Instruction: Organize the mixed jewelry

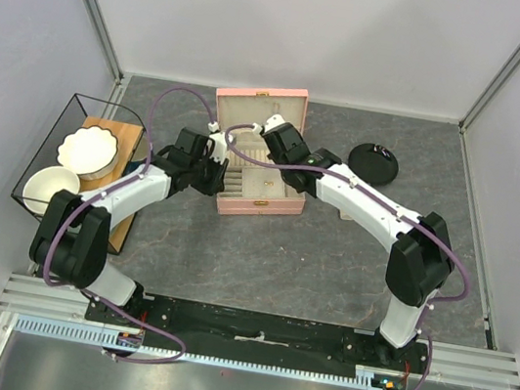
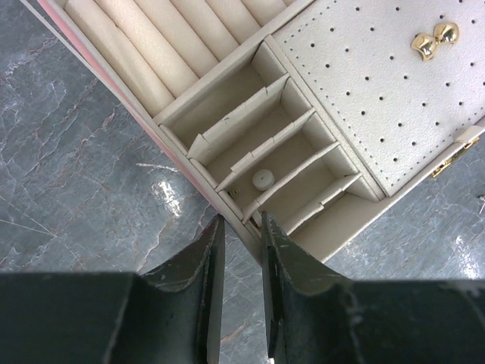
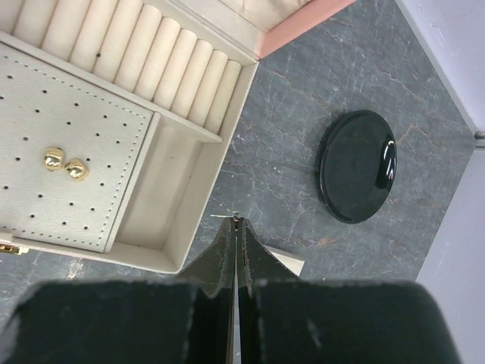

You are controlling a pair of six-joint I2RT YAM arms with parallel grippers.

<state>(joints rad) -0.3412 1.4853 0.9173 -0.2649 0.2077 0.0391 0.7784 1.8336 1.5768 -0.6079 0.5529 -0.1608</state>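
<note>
The pink box lies open, with ring rolls, small compartments and a perforated pad inside. My left gripper has its two fingers astride the box's left wall, closed onto it. My right gripper hangs above the table just right of the box. It is shut on a tiny silvery earring pin that sticks out at its tips. A pair of gold studs sits on the pad. One small pale bead lies in a compartment.
A round black disc lies right of the box. At the left, a wire-frame stand holds a wooden board and two white bowls. A pale flat corner shows beside my right finger. Grey walls enclose the table.
</note>
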